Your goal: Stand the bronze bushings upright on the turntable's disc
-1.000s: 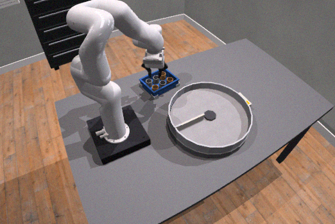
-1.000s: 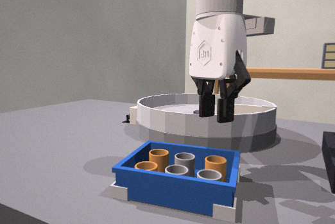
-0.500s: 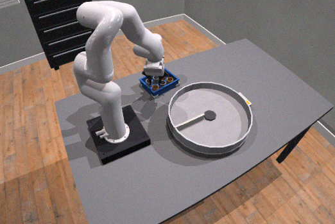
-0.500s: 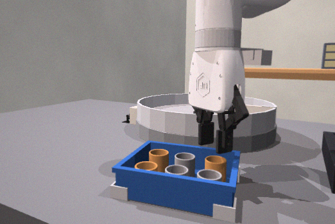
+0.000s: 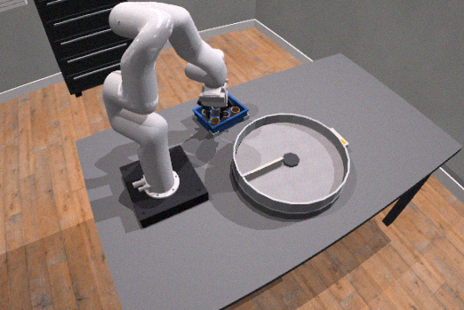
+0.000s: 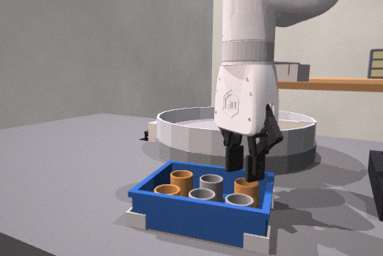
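Note:
A blue crate [image 6: 205,201] sits on the grey table and holds three bronze bushings [image 6: 181,181] [image 6: 166,189] [image 6: 246,188] and three steel bushings [image 6: 211,185] [image 6: 202,194] [image 6: 239,200], all upright. My gripper [image 6: 245,174] points straight down into the crate's right side. Its fingers are partly open, with the tips level with the top of the right-hand bronze bushing. They hold nothing. In the top view the gripper [image 5: 214,110] hides part of the crate. The turntable [image 5: 291,163] lies right of the crate, with a dark hub [image 5: 291,159] at the centre of its bare disc.
The turntable has a raised rim wall [image 5: 249,132] and a pale radial bar [image 5: 264,167] running from the hub to the rim. My black base plate [image 5: 162,188] stands left of the turntable. A black drawer cabinet [image 5: 82,24] stands on the floor behind the table.

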Controlling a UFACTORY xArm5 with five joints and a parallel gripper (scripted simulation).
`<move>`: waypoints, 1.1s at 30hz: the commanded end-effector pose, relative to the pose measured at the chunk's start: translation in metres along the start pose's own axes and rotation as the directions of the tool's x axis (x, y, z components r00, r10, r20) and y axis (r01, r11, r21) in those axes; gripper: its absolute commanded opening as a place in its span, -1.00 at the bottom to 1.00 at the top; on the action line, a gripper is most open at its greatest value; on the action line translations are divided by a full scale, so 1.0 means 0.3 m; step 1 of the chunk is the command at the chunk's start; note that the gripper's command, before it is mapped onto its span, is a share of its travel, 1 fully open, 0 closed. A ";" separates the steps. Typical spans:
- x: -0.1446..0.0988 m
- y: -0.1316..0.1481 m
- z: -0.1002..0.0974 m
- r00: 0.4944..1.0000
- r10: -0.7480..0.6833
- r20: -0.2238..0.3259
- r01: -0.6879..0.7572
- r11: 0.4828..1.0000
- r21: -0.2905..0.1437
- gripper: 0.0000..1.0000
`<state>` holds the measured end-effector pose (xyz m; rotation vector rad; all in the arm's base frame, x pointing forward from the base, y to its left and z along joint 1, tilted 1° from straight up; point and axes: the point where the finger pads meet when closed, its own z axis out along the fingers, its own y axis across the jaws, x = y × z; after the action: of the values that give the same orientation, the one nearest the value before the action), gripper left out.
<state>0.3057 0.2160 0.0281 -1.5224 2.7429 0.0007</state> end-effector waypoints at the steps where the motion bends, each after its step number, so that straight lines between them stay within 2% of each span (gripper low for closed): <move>1: -0.003 -0.001 -0.003 1.000 0.000 0.003 0.000 1.000 0.001 -0.04; 26: -0.003 -0.002 0.025 1.000 0.000 0.003 0.000 1.000 0.001 -0.04; 33: -0.004 -0.002 0.057 1.000 0.000 0.003 0.000 1.000 0.001 -0.04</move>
<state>0.3056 0.2158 0.0124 -1.5229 2.7438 0.0006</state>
